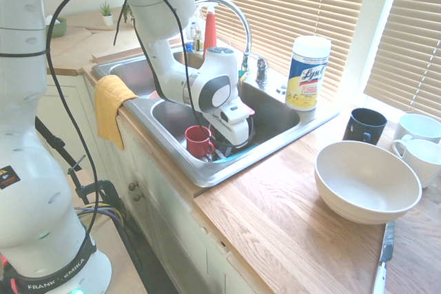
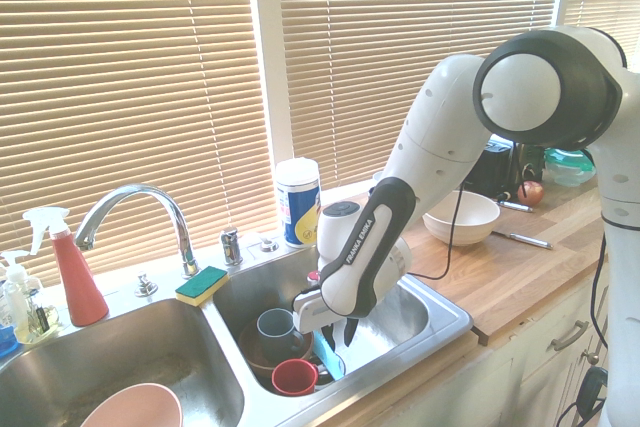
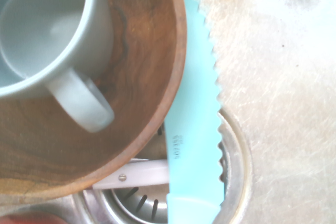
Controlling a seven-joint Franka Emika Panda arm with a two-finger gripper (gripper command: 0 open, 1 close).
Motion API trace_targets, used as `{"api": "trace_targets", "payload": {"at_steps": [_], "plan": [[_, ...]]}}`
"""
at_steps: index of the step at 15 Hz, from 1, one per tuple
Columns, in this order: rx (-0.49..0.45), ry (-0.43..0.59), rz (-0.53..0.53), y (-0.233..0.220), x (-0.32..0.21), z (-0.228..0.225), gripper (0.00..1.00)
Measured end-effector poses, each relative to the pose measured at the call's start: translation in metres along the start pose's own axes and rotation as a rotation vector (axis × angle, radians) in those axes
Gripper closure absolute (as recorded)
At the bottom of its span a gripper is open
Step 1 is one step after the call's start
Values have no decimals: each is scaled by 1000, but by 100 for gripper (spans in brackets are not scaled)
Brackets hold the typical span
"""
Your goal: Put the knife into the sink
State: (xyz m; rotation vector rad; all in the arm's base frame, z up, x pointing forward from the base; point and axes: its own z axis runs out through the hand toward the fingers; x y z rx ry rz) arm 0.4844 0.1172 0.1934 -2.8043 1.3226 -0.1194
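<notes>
Serrated turquoise plastic knife (image 3: 194,145) flat in steel sink (image 2: 430,319), beside wooden bowl (image 3: 142,108); fingers partly open, empty.

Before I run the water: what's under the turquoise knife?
Under the knife lie the sink's floor, the drain strainer and a white handle. The rest is covered.

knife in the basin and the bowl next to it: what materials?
Turquoise serrated knife: looks like matte moulded plastic, one colour throughout, with embossed print. Round brown bowl: likely wood, visible dark grain. Both lie in the scratched, brushed stainless steel sink.
</notes>
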Motion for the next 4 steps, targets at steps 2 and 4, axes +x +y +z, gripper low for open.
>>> {"api": "trace_targets", "payload": {"at_steps": [2, 4], "plan": [[16, 8, 0, -1, 3, -4, 0], [54, 34, -4, -4, 11, -32, 0]]}}
